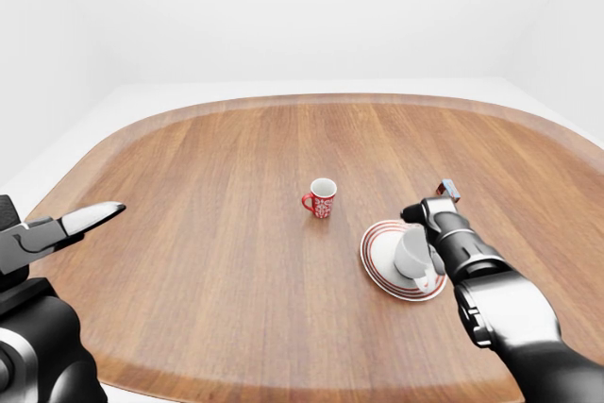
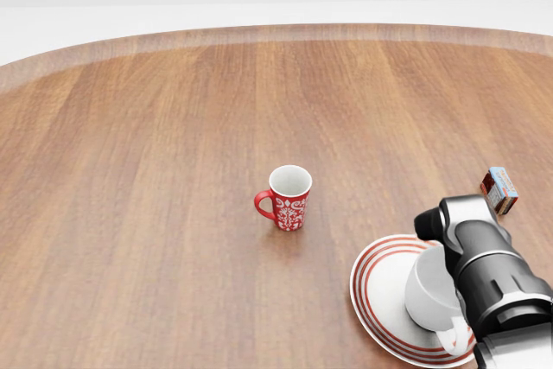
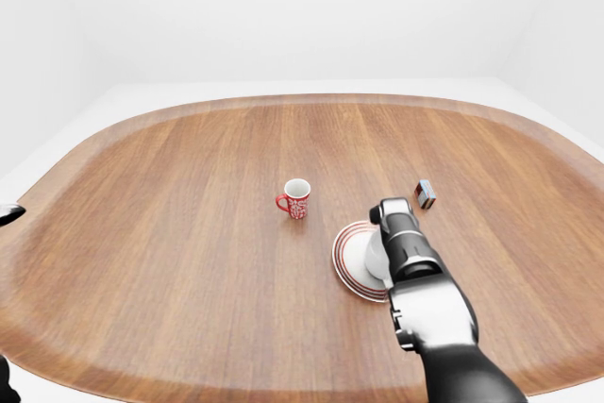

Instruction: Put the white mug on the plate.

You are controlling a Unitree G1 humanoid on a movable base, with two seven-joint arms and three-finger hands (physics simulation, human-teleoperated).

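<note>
White walls close in round a broad oval wooden table [image 1: 208,233], where the white mug [image 2: 429,293] sits tilted on the red-ringed plate [image 2: 380,287] near the lower right of the head view, with a red patterned mug [image 2: 288,197] well apart to its upper left and a small box [image 2: 499,190] off to the right. The right robot hand [image 2: 445,226] lies over the white mug's far side, but I cannot tell whether its fingers grip it. At the left edge of the left-eye view the left robot hand [image 1: 58,229] hangs clear of everything with its fingers parted and nothing in them.
</note>
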